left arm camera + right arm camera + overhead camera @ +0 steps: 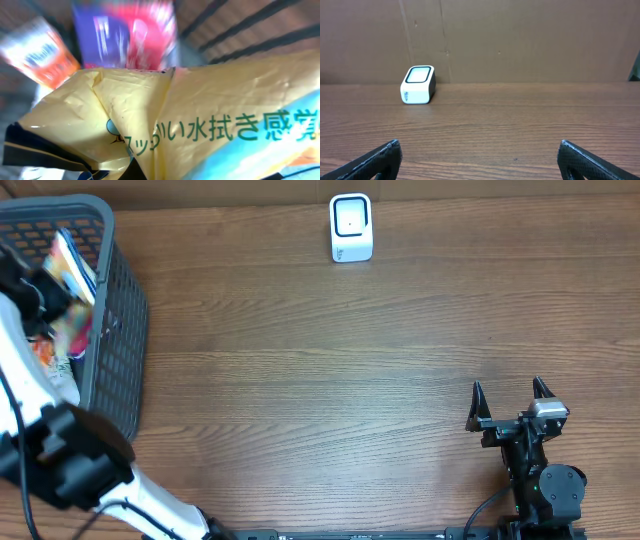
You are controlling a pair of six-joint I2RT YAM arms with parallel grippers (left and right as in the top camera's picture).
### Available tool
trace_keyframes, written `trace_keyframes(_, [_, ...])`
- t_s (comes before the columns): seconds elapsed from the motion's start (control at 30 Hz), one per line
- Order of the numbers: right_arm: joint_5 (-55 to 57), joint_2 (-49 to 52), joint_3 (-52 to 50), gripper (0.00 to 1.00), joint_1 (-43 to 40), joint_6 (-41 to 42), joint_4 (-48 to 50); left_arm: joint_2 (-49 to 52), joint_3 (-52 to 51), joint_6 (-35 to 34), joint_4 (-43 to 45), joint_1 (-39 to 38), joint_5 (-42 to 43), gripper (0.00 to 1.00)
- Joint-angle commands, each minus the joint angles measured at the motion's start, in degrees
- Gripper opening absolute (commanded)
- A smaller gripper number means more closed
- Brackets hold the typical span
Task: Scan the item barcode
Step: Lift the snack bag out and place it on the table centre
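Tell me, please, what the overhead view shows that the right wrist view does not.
Only the overhead view shows the dark mesh basket at far left, the colourful packets in it, and the left arm reaching into it. Both views show the brown board standing behind the wooden table. Both show the white scanner on that table and the open right gripper, empty and well apart from the scanner.

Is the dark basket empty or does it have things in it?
Not empty. Colourful packets show inside the basket, seen overhead and from the left wrist.
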Motion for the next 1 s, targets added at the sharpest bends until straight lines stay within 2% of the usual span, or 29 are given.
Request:
trace_keyframes(0.0, [0.17,-0.46,-0.61,1.0,0.33,-0.11,0.33,-12.57,5.57,-5.25,0.26,0.0,2.32,0.04])
trace_keyframes(0.17, [0.17,-0.46,-0.61,1.0,0.33,-0.11,0.35,-21.33,5.77,-7.69,-0.52,-0.66,4.22,0.04])
trace_keyframes(0.3, [0.17,-0.46,-0.61,1.0,0.33,-0.11,0.33,-25.68,5.75,-7.56,-5.66,-5.46,13.46,0.04])
trace_keyframes(0.5, [0.15,-0.46,-0.61,1.0,0.33,-0.09,0.35,-23.89,2.62,-5.92,-13.18,-25.62,15.96,0.04])
trace_keyframes(0.57, [0.15,-0.46,-0.61,1.0,0.33,-0.11,0.35,-22.14,0.15,-5.31,-14.14,-33.44,14.4,0.05])
trace_keyframes(0.7, [0.15,-0.46,-0.61,1.0,0.33,-0.11,0.35,-18.32,-6.29,-5.4,-14.32,-44.39,11.3,0.04])
trace_keyframes(0.87, [0.15,-0.46,-0.61,1.0,0.33,-0.11,0.35,-11.41,-13.92,-6.82,-12.02,-54.03,9.33,0.04])
trace_keyframes(0.97, [0.15,-0.46,-0.61,1.0,0.33,-0.11,0.35,-7.1,-14.56,-8.13,-10.62,-57.75,7.93,0.04])
